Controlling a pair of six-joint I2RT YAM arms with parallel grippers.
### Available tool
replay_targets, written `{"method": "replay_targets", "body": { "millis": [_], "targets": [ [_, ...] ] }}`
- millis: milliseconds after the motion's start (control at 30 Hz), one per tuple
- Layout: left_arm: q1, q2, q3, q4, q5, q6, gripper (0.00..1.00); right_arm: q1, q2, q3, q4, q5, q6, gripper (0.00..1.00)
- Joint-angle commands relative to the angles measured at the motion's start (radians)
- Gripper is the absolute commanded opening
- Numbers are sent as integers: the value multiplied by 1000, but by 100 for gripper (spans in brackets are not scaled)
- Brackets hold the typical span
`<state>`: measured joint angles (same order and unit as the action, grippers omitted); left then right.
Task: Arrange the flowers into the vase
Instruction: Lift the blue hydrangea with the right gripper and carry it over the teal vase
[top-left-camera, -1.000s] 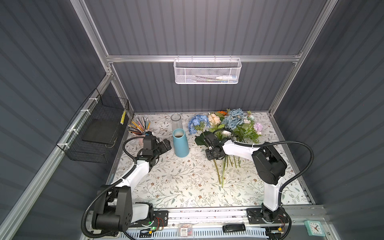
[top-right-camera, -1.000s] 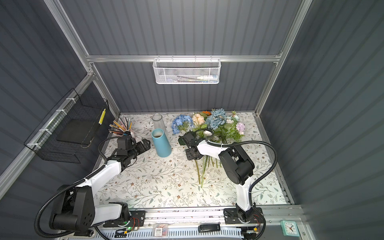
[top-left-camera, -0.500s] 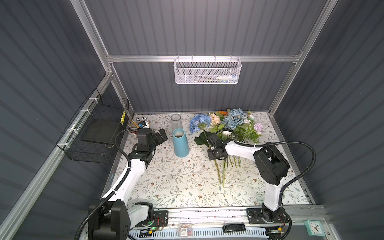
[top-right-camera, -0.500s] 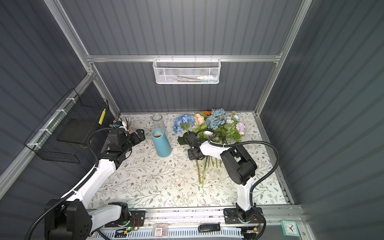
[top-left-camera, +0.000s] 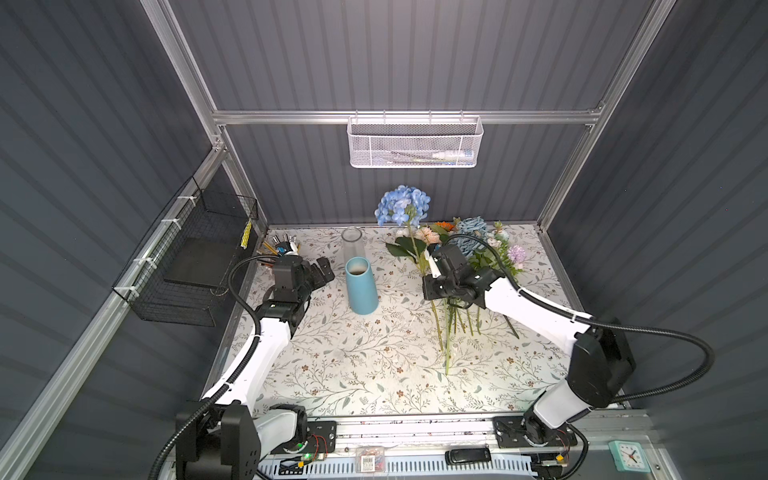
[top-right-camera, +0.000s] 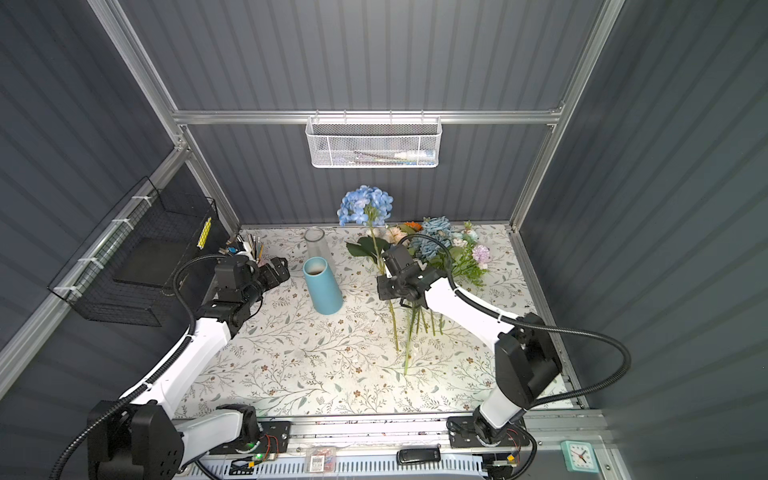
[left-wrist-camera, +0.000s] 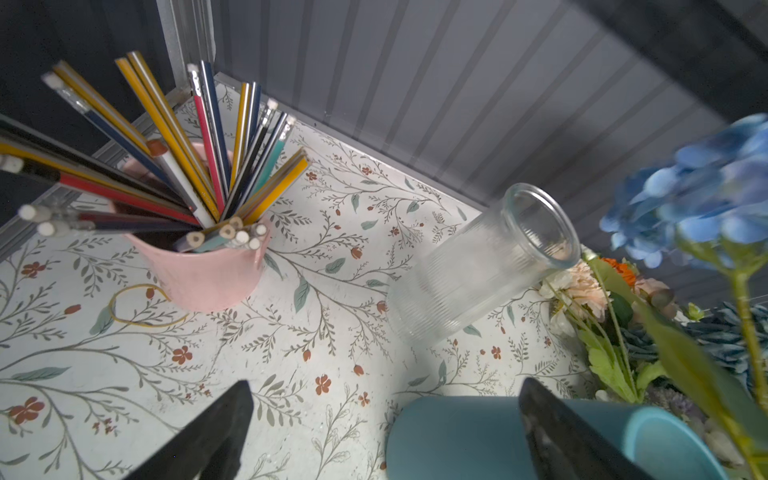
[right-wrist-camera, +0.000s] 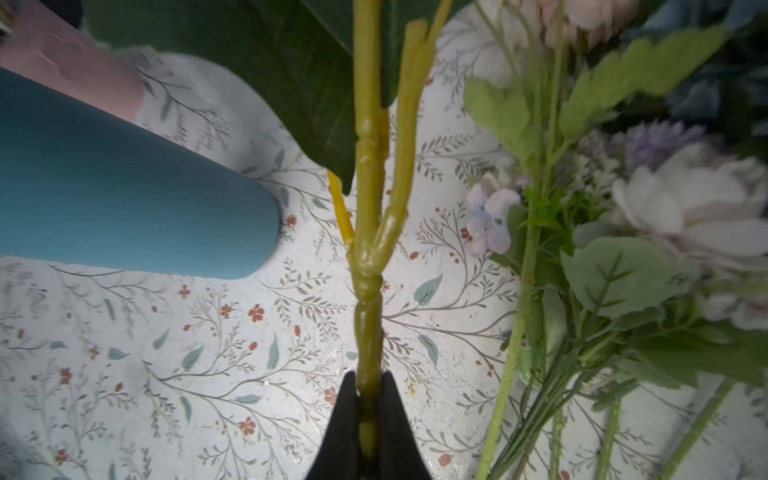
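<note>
1. Blue hydrangea (top-left-camera: 402, 204) (top-right-camera: 365, 204) was the flower in the right gripper (right-wrist-camera: 368, 399) (top-left-camera: 432, 268). The two black fingers (right-wrist-camera: 397, 419) were squeezed tight on its green stem (right-wrist-camera: 368, 249), below the spot where the stem split.
2. The blue head sat up high in front of the back wall (top-left-camera: 415, 62) in both top views. The stem leaned down toward the table (top-left-camera: 353, 374). I could not tell if its end touched the table.
3. The other flowers (top-left-camera: 482, 249) (top-right-camera: 453, 245) lay in a pile at the back right of the table. Their stems pointed to the front edge.
4. The blue vase (top-left-camera: 360, 291) (top-right-camera: 322, 291) stood upright, left of the middle and toward the back edge.
5. A clear glass vase (top-left-camera: 352, 245) (left-wrist-camera: 478, 270) stood just behind it, near the back edge.
6. The left gripper (top-left-camera: 325, 270) (left-wrist-camera: 385, 384) hung just left of the blue vase. Its fingers (left-wrist-camera: 216, 432) were spread wide apart and held nothing.
7. A pink cup (left-wrist-camera: 208, 274) full of pencils (left-wrist-camera: 216, 137) stood in the back left corner. A yellow rubber band (left-wrist-camera: 141, 305) lay on the table beside it.
</note>
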<state>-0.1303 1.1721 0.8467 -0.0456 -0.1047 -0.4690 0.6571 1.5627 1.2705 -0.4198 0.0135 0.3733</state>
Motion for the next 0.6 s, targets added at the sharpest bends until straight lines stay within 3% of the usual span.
{"method": "replay_targets", "body": {
  "millis": [0, 300, 567],
  "targets": [
    [0, -35, 51, 9, 20, 21, 100, -2, -75, 43, 26, -86, -30, 0],
    [15, -59, 105, 4, 94, 8, 100, 2, -145, 186, 218, -286, -56, 0],
    [56, -40, 89, 14, 229, -43, 100, 16, -3, 381, 412, -423, -15, 0]
  ]
}}
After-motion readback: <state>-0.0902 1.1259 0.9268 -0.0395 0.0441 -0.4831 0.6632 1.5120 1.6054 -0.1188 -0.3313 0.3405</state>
